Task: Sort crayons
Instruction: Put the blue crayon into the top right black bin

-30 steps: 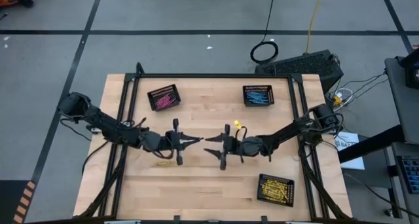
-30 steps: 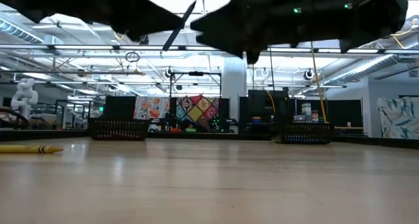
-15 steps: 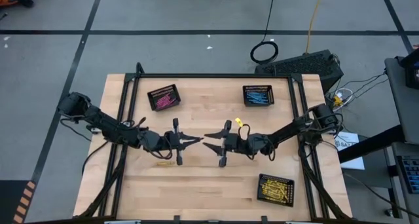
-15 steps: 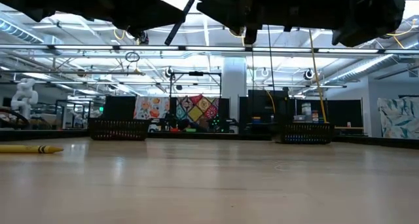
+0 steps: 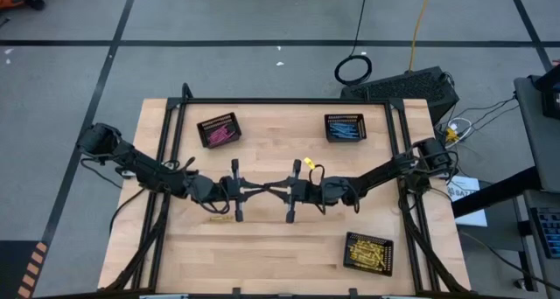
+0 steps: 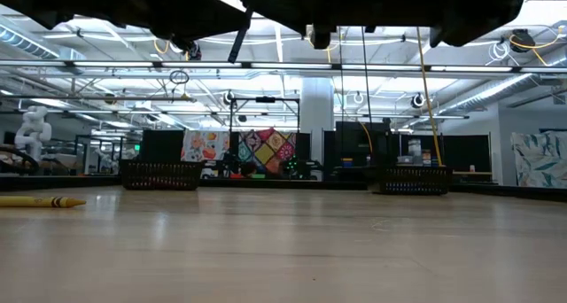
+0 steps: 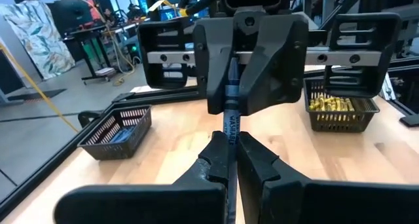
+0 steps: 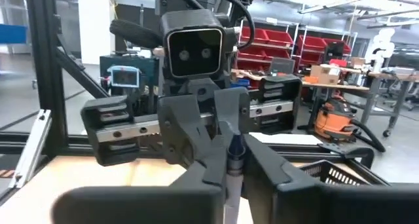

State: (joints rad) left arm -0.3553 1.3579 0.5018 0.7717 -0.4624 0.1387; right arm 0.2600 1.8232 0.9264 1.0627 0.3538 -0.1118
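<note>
Between both grippers, blue crayon (image 7: 232, 122)

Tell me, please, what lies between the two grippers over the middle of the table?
A blue crayon spans the gap, gripped by the left gripper and the right gripper, as both wrist views show.

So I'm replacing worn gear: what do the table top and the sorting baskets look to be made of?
The table top looks like pale wood with a smooth finish: plank seams and grain show, and the low view catches a soft sheen. The baskets look like black moulded plastic: rows of slots in the walls let the crayons inside show through.
</note>
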